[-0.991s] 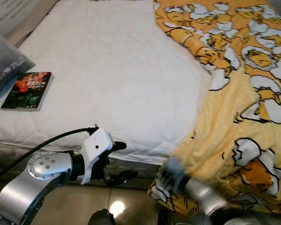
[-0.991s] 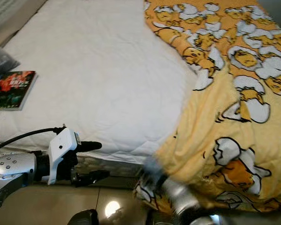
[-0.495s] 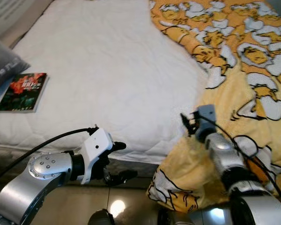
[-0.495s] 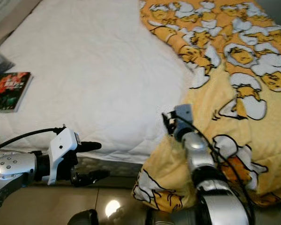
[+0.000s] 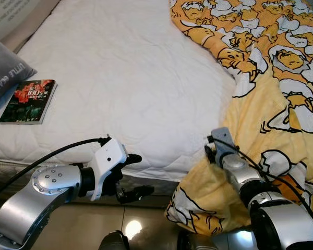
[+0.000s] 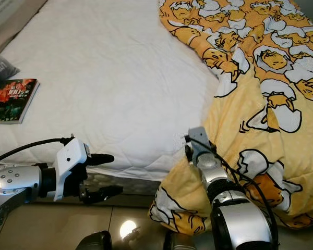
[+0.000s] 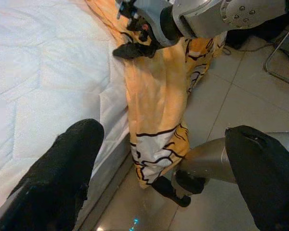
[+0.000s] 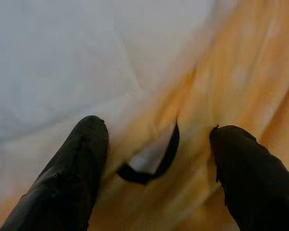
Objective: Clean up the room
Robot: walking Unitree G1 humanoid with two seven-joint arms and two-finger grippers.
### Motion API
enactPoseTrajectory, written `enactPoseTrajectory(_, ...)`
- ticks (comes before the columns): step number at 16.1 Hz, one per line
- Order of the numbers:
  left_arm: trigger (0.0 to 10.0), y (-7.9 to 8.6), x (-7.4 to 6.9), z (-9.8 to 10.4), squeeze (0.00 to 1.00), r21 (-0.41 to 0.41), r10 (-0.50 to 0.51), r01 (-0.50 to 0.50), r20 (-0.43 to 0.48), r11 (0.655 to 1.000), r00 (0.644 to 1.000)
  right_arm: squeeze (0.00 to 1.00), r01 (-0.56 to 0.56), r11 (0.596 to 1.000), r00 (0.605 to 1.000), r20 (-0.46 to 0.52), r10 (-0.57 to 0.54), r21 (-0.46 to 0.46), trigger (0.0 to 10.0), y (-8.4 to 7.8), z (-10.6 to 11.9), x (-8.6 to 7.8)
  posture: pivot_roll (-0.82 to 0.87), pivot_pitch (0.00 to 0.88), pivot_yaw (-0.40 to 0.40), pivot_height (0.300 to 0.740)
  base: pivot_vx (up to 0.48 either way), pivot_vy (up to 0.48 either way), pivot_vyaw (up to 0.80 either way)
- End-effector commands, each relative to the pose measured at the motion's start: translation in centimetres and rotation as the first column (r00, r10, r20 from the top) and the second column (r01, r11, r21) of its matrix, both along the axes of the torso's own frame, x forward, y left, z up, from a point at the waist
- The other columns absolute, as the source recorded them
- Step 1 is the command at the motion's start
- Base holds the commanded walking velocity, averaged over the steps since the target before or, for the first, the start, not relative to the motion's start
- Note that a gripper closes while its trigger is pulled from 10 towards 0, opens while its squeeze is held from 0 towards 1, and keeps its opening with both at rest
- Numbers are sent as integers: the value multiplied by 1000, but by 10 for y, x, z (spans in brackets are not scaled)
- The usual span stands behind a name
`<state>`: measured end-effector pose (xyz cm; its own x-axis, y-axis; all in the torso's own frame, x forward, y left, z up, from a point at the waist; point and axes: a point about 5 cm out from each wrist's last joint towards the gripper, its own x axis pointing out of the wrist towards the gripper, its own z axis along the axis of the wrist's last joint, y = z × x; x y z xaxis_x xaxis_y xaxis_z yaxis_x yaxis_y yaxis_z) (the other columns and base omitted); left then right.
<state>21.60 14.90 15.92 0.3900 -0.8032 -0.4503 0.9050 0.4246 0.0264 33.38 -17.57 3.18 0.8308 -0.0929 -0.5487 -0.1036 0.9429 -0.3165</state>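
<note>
Blanket [image 5: 271, 109] edge lies between right gripper [image 8: 154, 159] spread jaws.

A yellow cartoon-print blanket [image 5: 271, 104] lies rumpled over the white mattress's [image 5: 125, 78] right side, spilling toward the floor.

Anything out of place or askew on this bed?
Yes. The yellow blanket is bunched on the robot's right side of the mattress, its corner spilling over the edge toward the floor. A book lies loose near the pillow. The right gripper is open at the blanket's edge.
</note>
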Motion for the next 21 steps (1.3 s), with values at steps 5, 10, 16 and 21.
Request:
enactPoseTrajectory(5,10000,1,-5,-2,490,12,-16,16,-20,1000,1000,0,68,990,997,-37,-64,126,0,5,-5,-3,126,195,-1,740,0,0,0)
enactPoseTrajectory(10,10000,2,-6,-2,490,12,-16,16,-17,1000,1000,0,64,991,997,-38,-60,115,0,-9,-2,-2,126,198,-4,740,0,0,0)
enactPoseTrajectory(16,10000,2,-5,0,490,10,-15,15,-13,1000,1000,0,62,983,997,-51,-54,171,0,-14,-3,-4,128,192,-4,740,0,0,0)
enactPoseTrajectory(21,10000,3,-6,0,475,14,-10,10,-19,1000,1000,0,55,978,998,-39,-48,202,0,-18,1,-2,130,185,-7,740,0,0,0)
